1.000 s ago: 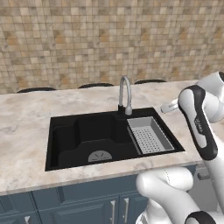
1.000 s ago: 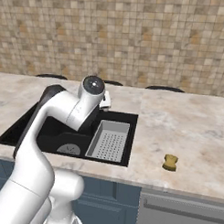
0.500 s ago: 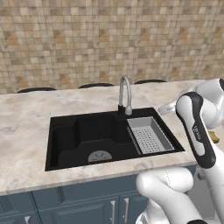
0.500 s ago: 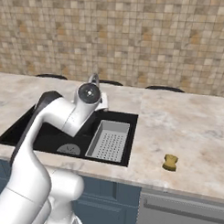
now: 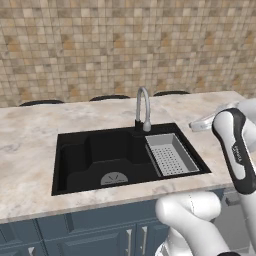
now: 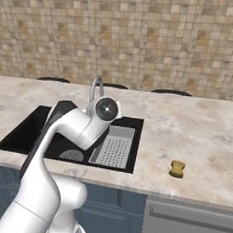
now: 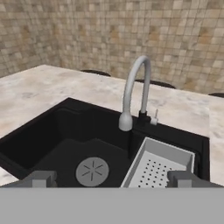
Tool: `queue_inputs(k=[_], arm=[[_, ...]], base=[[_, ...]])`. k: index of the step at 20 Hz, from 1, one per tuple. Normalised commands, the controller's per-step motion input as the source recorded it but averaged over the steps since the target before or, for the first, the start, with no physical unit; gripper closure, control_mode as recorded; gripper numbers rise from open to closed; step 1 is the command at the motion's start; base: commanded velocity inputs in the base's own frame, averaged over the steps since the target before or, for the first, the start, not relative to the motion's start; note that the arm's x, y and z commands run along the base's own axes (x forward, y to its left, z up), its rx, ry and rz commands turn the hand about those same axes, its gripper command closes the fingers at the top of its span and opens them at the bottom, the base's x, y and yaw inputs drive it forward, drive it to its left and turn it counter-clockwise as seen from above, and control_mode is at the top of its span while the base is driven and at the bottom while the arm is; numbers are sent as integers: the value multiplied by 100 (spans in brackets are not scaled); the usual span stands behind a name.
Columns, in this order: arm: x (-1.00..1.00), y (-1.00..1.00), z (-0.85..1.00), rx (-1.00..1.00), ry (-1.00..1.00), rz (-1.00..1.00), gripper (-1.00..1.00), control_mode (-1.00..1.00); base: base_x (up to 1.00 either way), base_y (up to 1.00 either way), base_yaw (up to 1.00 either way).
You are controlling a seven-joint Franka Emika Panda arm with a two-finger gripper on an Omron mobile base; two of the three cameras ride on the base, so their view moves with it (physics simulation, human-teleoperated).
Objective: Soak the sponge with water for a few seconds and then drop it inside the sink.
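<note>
The sponge (image 6: 177, 169), a small yellow-orange block, lies on the marble counter far to the right of the sink (image 6: 30, 131), near the front edge. The black sink (image 5: 95, 155) has a round grey drain (image 7: 92, 171) and a curved silver faucet (image 7: 135, 89); the water is out of view, the spout looks dry. My gripper (image 7: 113, 180) hangs above the sink's right front, looking at the faucet, open, its fingertips (image 7: 42, 178) wide apart with nothing between them. The hand's round back (image 6: 107, 108) faces the right base camera.
A grey perforated strainer tray (image 5: 170, 155) fills the sink's right end, below the faucet (image 5: 143, 107). The counter (image 6: 198, 140) stretches free between the sink and the sponge. A tiled wall closes the back. My arm's elbow (image 5: 235, 150) stands right of the sink.
The arm has swung: its elbow has moved right and lower in the left base view, and the hand has shifted right and down over the strainer tray. Sponge and sink are unmoved.
</note>
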Motion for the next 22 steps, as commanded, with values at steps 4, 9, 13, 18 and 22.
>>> queue_inputs(k=[4, 9, 13, 18, 22], arm=[[10, 0, -6, 3, -1, 0, -100, -100], [10, 0, -11, 3, -11, 0, -100, -100], [1, 0, 0, 0, -15, -2, -100, -100], [0, 20, 0, 0, -17, -3, -100, -100], [0, 2, -4, 1, -7, 0, -100, -100]], base=[[0, 0, 0], [0, 0, 0], [0, 0, 0], [0, 0, 0], [0, 0, 0]])
